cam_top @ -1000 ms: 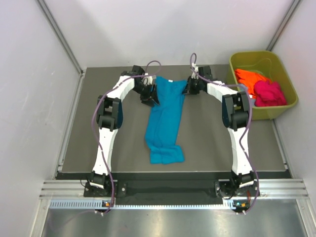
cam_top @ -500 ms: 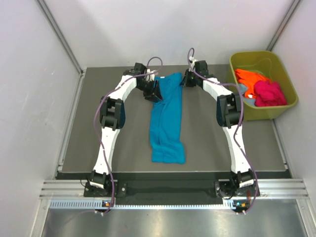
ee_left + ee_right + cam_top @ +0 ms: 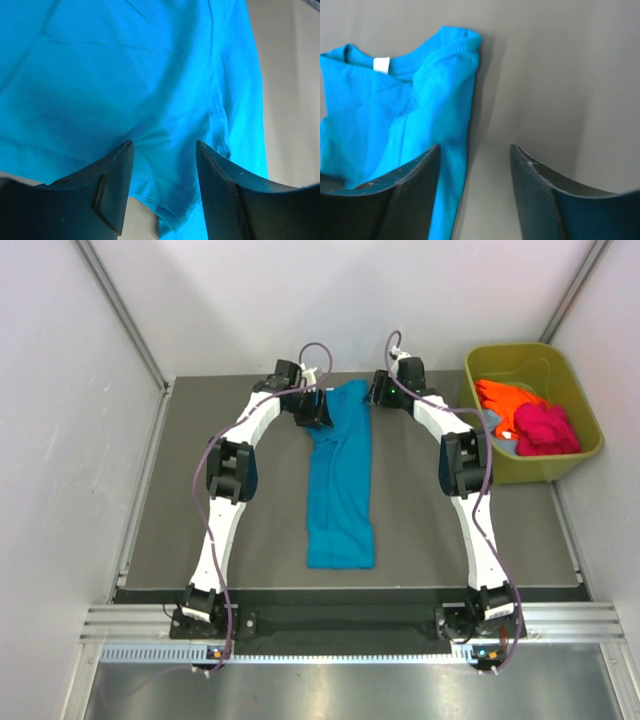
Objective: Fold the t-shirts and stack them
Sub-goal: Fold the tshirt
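Seen from above, both pairs of fingertips are too small and dark to read. The left gripper covers the 11 o'clock corner of the teal t-shirt. The orange t-shirt and the magenta t-shirt lie bunched in the olive tub at 2 o'clock, so their outlines cannot be made out. The left wrist view is almost filled with cloth, which runs off the frame at 12 and 9 o'clock.

The wrist cameras show what the overhead view does not. The left gripper is released, its two fingers spread over teal cloth with nothing pinched between them. Whether the tips touch the fabric I cannot tell. The right gripper is also spread and grasps nothing. It hangs over the bare table, with the shirt's edge on its 9 o'clock side. This view shows the small white neck label inside the collar, and a flap of cloth folded in over the shoulder beside it. Only the overhead view shows the shirt's full length.

The teal t-shirt lies on the middle of the grey table as a long, narrow band running from 12 to 6 o'clock. The collar is at the far end between the two grippers. The near end is squarer and slightly wider, and soft creases run along the band's length.
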Robot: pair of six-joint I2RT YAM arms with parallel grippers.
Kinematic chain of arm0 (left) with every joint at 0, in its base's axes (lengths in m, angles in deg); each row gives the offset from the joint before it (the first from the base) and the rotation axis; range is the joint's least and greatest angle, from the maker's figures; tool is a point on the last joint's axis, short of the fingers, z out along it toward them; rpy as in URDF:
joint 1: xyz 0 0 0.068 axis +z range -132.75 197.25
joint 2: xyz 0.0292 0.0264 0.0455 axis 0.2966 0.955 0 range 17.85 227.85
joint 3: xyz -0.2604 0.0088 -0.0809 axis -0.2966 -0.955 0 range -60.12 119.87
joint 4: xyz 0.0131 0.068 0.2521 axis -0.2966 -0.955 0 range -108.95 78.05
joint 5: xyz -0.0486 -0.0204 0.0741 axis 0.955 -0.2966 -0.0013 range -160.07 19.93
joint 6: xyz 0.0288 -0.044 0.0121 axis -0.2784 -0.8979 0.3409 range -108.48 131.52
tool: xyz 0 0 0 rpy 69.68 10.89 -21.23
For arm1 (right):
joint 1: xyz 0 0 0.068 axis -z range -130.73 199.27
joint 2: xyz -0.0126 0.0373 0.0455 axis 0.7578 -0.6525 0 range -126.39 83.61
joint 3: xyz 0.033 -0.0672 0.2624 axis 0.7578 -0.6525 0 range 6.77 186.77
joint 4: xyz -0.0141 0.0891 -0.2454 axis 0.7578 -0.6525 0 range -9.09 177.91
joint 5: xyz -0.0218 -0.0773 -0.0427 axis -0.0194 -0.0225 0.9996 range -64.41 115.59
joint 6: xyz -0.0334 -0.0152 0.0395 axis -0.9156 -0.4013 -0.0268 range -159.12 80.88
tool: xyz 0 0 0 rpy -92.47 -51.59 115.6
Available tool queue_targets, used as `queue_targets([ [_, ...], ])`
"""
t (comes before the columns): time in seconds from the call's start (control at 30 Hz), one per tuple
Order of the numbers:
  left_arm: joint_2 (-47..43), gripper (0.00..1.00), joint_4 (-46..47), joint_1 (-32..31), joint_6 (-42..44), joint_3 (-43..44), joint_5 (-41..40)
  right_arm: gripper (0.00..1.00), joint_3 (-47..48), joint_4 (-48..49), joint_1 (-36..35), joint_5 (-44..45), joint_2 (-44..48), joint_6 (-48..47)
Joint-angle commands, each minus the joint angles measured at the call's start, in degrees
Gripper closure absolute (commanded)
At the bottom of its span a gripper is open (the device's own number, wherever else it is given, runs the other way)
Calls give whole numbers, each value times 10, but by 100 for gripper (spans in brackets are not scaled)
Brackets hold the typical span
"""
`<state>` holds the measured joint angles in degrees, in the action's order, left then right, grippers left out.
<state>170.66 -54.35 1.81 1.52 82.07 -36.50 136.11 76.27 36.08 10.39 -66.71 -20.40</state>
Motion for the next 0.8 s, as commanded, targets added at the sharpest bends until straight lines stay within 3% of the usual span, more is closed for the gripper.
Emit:
queue_targets([
  [0.0, -78, 42, 59, 9, -10, -16, -40, 41, -33, -1, 5, -18, 92, 11],
  [0.1, -89, 41, 114, 17, -32, -30, -39, 39, -56, -5, 4, -40, 129, 25],
  [0.37, -48, 42, 110, 23, -59, -42, -41, 32, -89, 23, -7, -111, 166, 94],
  [0.77, 0, 43, 130, 23, -95, -60, -32, 31, -130, 34, -23, -141, 76, 169],
])
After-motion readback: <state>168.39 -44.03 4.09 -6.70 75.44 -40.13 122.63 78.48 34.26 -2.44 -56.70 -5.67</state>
